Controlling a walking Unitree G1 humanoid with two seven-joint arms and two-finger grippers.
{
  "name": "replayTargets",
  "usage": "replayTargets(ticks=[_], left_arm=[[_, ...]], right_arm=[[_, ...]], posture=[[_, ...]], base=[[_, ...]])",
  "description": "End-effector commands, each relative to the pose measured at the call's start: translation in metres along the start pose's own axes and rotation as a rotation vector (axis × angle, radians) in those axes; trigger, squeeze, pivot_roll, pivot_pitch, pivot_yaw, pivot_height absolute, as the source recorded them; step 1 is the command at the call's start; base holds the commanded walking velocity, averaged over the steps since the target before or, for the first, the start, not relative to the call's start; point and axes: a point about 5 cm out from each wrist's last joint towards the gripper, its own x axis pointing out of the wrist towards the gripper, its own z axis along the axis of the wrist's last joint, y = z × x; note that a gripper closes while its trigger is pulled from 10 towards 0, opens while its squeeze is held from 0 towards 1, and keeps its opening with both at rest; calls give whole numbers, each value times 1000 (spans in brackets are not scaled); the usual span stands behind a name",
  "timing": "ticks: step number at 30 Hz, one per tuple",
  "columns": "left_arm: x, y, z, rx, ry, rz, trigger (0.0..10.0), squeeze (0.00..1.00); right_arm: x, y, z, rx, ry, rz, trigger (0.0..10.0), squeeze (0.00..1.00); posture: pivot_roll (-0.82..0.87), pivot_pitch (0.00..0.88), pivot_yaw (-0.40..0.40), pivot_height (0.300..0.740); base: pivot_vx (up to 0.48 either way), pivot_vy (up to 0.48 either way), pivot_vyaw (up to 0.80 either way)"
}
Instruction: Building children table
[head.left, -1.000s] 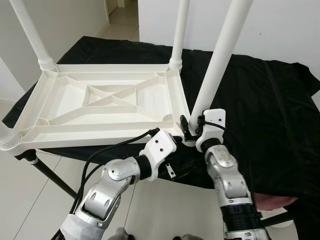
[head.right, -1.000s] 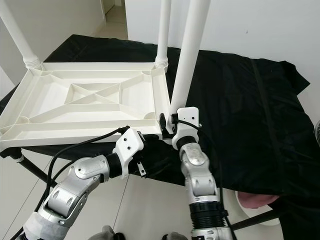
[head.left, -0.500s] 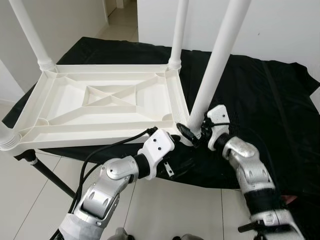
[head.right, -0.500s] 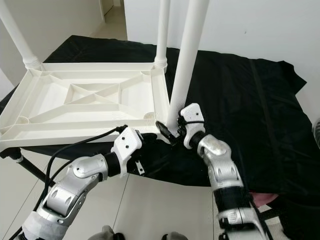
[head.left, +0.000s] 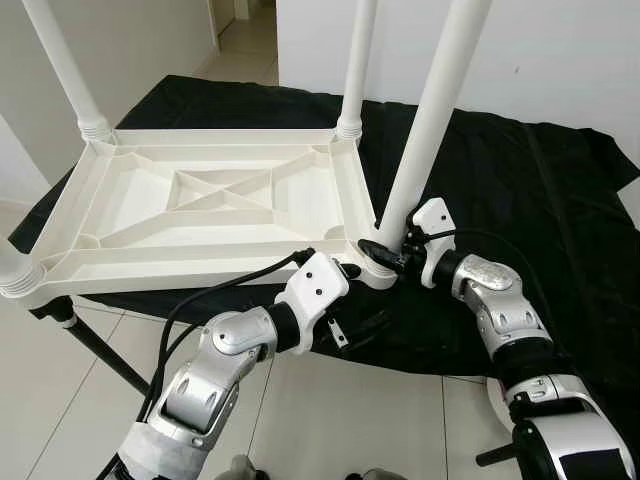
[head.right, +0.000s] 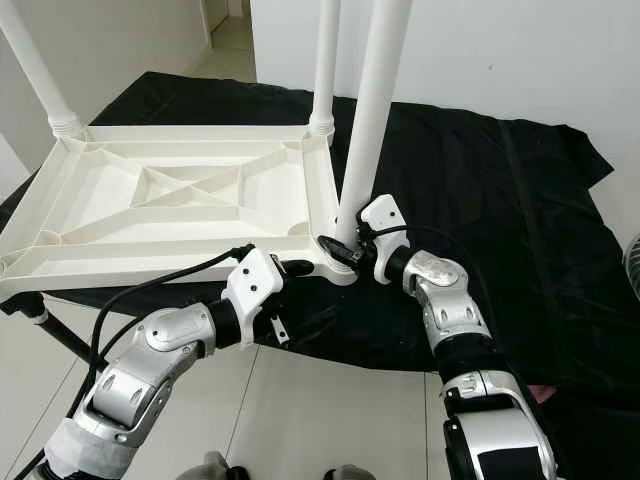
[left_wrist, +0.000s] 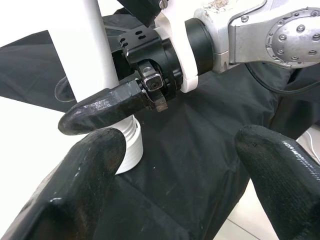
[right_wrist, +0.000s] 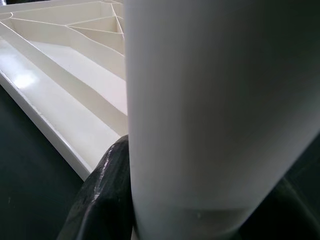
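A white plastic table top (head.left: 210, 200) lies upside down on a black-draped work table (head.left: 540, 200). A long white leg (head.left: 430, 120) rises, slightly tilted, from its near right corner socket (head.left: 378, 272). My right gripper (head.left: 385, 255) is shut on this leg just above its ribbed base collar (left_wrist: 131, 145); one black finger (right_wrist: 107, 190) presses the leg (right_wrist: 220, 110). My left gripper (head.left: 345, 300) is open just in front of that corner. Its two fingers are spread wide and hold nothing, and its camera looks at the collar and at the right gripper's finger (left_wrist: 105, 110).
Two more white legs stand at the far left corner (head.left: 65, 70) and far right corner (head.left: 357, 60); another collar (head.left: 15, 275) sits at the near left corner. The black cloth hangs over the front edge. A black frame leg (head.left: 95, 350) stands on pale floor tiles.
My right arm has swung out to the right, its elbow now to the side, while the gripper stays on the leg's base. The left gripper has stayed about where it was.
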Motion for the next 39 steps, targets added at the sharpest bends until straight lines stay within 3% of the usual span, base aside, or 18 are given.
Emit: replayTargets(ticks=[1,7,8,16,26,27,28,30,32,39], left_arm=[[-2,3,-2,-3,12,62,10000,0],[-2,3,-2,-4,11,62,10000,0],[-2,3,-2,-4,10,61,10000,0],[-1,2,-2,-6,10,56,10000,0],[1,2,-2,-6,9,51,10000,0],[1,2,-2,-6,11,48,10000,0],[1,2,-2,-6,11,48,10000,0],[1,1,-3,-7,13,45,10000,0],[1,0,-3,-8,14,43,10000,0],[1,-1,-3,-8,14,41,10000,0]], right_arm=[[0,4,-8,-9,42,39,0,0],[0,4,-10,8,30,34,0,0],[0,4,-10,17,20,21,9843,0],[2,4,-7,60,-7,-147,10000,0],[4,20,0,81,-45,-286,10000,0],[4,24,-1,108,-37,-383,10000,0],[4,24,-1,108,-37,-383,10000,0],[0,31,-4,157,-14,-572,10000,0],[-3,37,-5,147,6,-709,10000,0],[-4,46,-5,167,23,-839,10000,0]], posture=[[-36,40,-9,740],[-36,40,-9,740],[-40,42,-7,740],[-49,45,-7,740],[-62,48,-4,740],[-64,48,-4,740],[-64,48,-4,740],[-64,48,-9,740],[-64,47,-11,740],[-64,47,-11,740]], base=[[0,0,0],[0,0,0],[0,0,0],[0,0,0],[0,0,0],[0,0,0],[0,0,0],[0,0,0],[0,0,0],[0,0,0]])
